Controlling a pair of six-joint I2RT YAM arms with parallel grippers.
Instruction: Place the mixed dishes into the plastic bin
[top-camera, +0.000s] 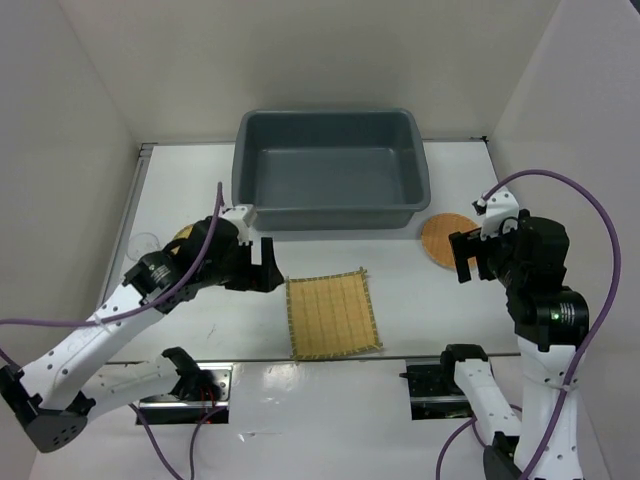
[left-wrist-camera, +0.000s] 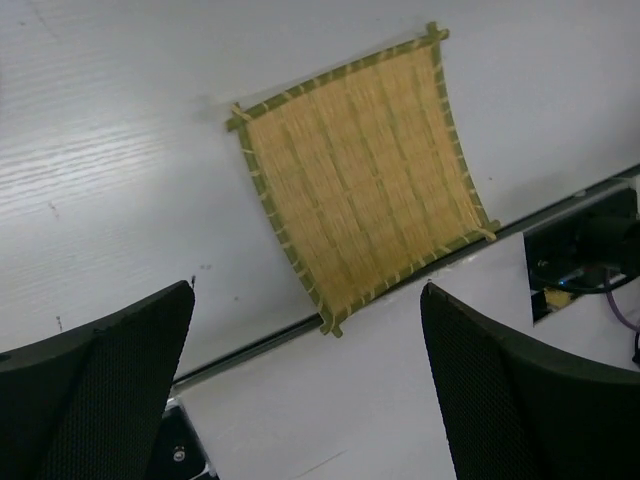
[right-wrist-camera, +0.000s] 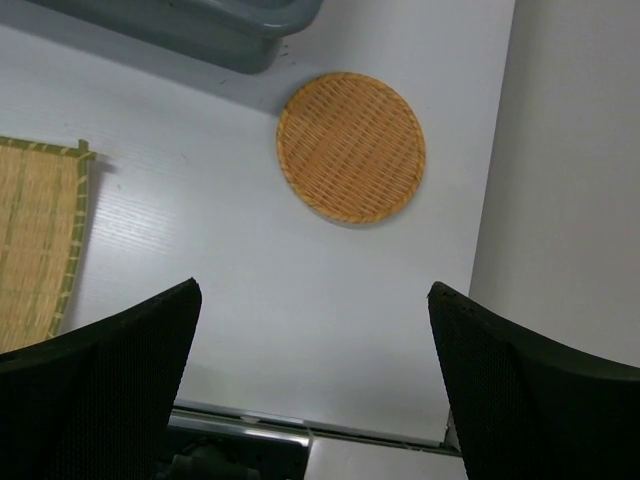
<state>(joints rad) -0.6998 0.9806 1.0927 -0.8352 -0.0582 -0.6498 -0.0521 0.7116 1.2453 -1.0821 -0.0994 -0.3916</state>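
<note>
Left claw (left-wrist-camera: 307, 295) and right claw (right-wrist-camera: 315, 290), both wide open and empty, hover above the mat (top-camera: 332, 314) and a plate (top-camera: 445, 237) respectively, before the bin (top-camera: 330, 213); possibly a clear cup (top-camera: 143, 243) far left.

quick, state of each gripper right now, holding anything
left gripper: jaws open, holding nothing
right gripper: jaws open, holding nothing

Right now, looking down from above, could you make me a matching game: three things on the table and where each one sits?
Things:
1. grey bin
2. square mat
3. round plate partly hidden by the right gripper

Places:
A. middle of the table, at its near edge
B. right side, just off the bin's near corner
C. far side, centre

Pairs: 1-C, 2-A, 3-B
</note>
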